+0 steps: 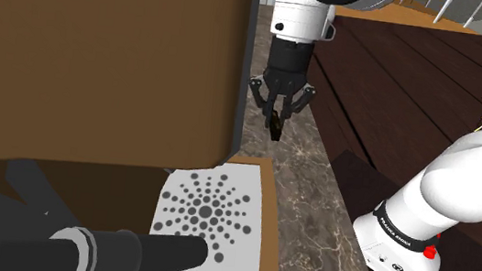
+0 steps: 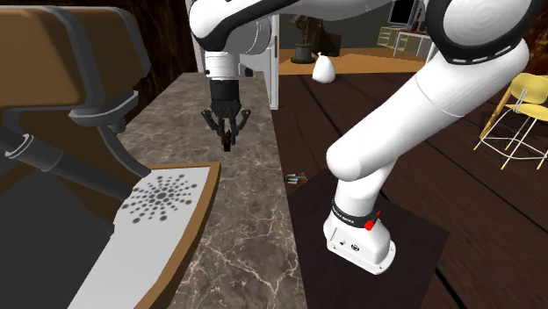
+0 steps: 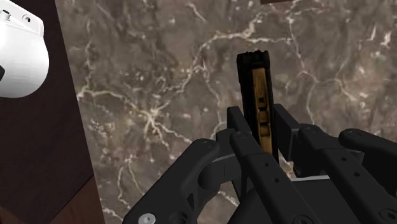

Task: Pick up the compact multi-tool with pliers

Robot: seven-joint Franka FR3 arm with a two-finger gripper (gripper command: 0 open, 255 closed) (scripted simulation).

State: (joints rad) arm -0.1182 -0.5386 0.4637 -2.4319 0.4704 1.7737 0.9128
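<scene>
Got my all-black two-finger gripper (image 1: 277,113) clamped on the slim black-and-gold multi-tool (image 3: 257,86). Its long axis runs in line with the fingers, free end pointing straight down over the veined brown marble counter (image 3: 159,95).

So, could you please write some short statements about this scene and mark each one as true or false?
1. The black end effector is shut on the slim black and tan multi-tool. True.
2. The countertop below the tool is plain white. False: it is dark brown stone with pale veins.
3. The end effector points down toward the countertop. True.
4. The yellow chair stands on the countertop. False: it stands on the dark wooden floor, at the second exterior view's right.
</scene>
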